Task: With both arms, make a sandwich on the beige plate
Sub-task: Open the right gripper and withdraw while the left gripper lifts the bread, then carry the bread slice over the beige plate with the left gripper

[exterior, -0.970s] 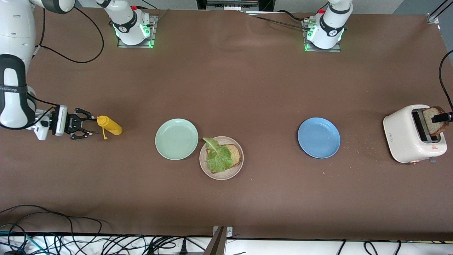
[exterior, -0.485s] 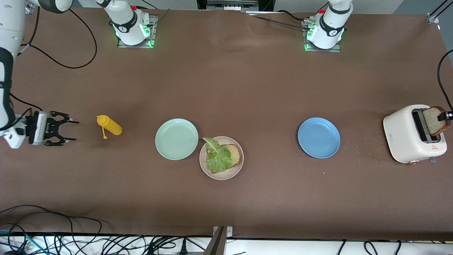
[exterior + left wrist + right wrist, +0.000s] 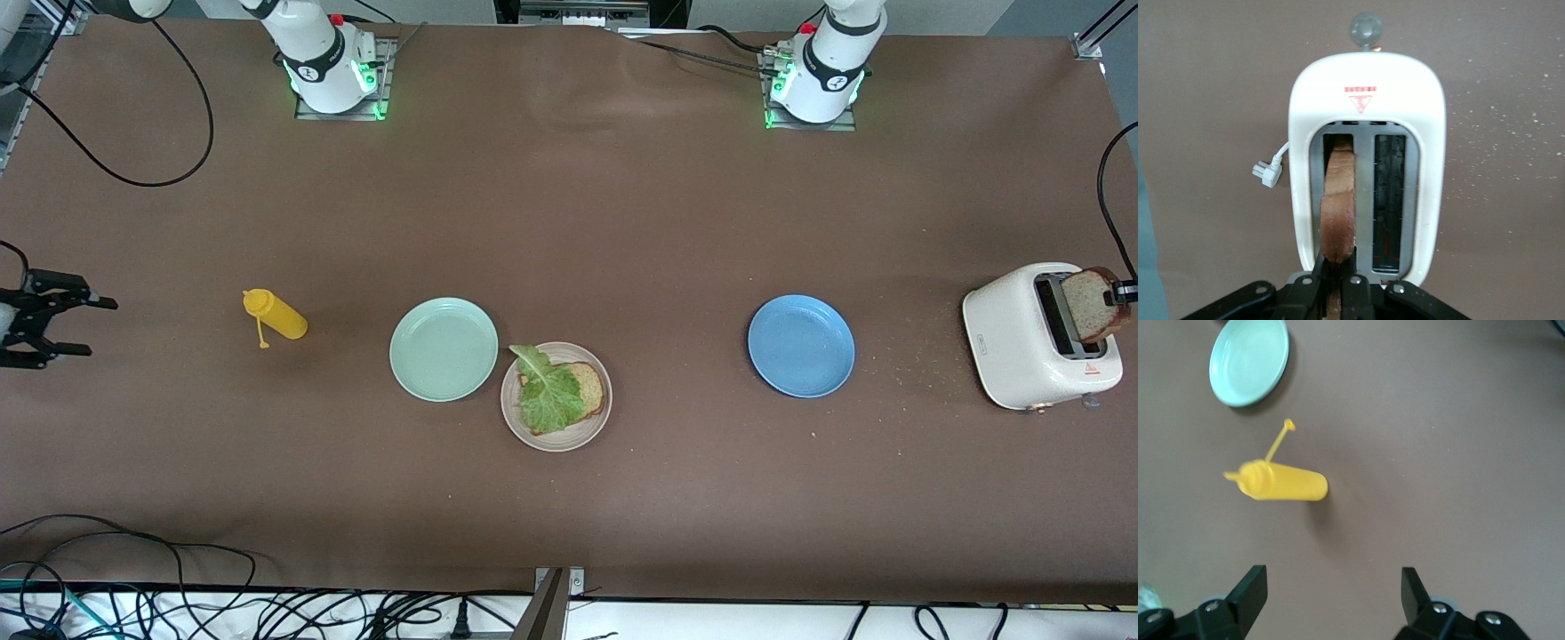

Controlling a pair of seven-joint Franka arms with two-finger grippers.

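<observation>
Sandwich lacks its top: right gripper, fingers apart, has backed off the mustard bottle, while left gripper clamps the toaster slice.

The right gripper sits at the front view's 9 o'clock edge, which cuts off most of its body and of the arm; the black fingers show. The left gripper is cropped at the 3 o'clock edge, a sliver showing against the bread slice. In the left wrist view that slice's lower part is hidden in the toaster slot, and the gripper's rear is cut off at 6 o'clock. On the beige plate the lettuce leaf covers much of the bottom slice. In the right wrist view the yellow squeeze bottle is blurred at its nozzle, and the mint-green plate is cropped at 12 o'clock.
</observation>
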